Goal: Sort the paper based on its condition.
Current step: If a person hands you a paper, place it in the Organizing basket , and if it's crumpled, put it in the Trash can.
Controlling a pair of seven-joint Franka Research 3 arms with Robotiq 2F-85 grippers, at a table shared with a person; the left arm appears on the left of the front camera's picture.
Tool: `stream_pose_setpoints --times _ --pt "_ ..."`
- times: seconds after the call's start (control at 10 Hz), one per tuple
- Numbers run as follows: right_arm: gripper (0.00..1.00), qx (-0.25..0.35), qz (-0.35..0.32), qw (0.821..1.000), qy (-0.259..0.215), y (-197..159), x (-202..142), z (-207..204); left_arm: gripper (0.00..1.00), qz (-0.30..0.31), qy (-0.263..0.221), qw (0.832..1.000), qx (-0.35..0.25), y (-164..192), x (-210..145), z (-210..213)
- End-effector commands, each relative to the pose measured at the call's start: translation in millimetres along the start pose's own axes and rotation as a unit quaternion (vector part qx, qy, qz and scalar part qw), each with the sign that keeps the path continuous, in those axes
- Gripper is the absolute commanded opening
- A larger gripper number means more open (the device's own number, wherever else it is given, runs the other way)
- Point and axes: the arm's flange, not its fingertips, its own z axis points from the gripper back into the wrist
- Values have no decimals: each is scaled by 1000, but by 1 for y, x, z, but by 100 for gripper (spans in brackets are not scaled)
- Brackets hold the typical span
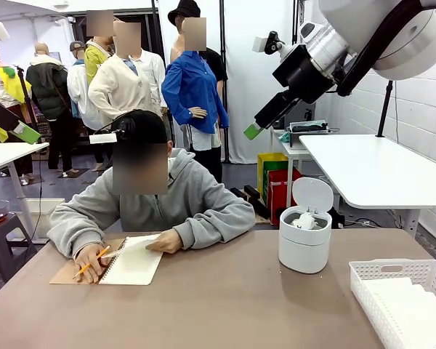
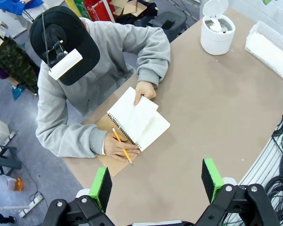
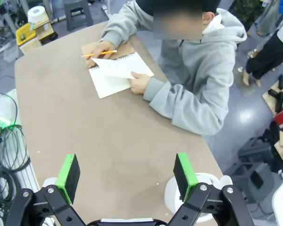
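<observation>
Paper of two kinds lies at the robot's right end of the brown surface [image 1: 218, 305]. Crumpled white wads [image 1: 305, 219] sit inside the white round bin with its flip lid raised [image 1: 304, 251]. Smooth white sheets [image 1: 410, 314] lie flat in the white slotted plastic basket [image 1: 392, 267] just beside that bin, on the robot's side. Well apart from the bin, a person in a grey hoodie [image 1: 196, 200] rests one hand [image 1: 86, 256], holding a yellow pencil [image 1: 93, 262], on an open spiral-bound notebook [image 1: 134, 263]. The other hand [image 1: 165, 241] lifts a page. Left jaws and right jaws both hang high above the surface, spread wide with green pads [image 2: 101, 186] apart, grasping nothing.
</observation>
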Motion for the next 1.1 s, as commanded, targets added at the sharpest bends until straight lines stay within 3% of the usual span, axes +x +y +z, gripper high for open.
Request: stream_pose_setpoints --times 0.0,1.0 --pt "100 3 5 1000 1 -1 1 -1 100 1 -1 1000 0 1 -1 0" --pt "100 3 5 1000 1 -1 1 -1 100 1 -1 1000 0 1 -1 0"
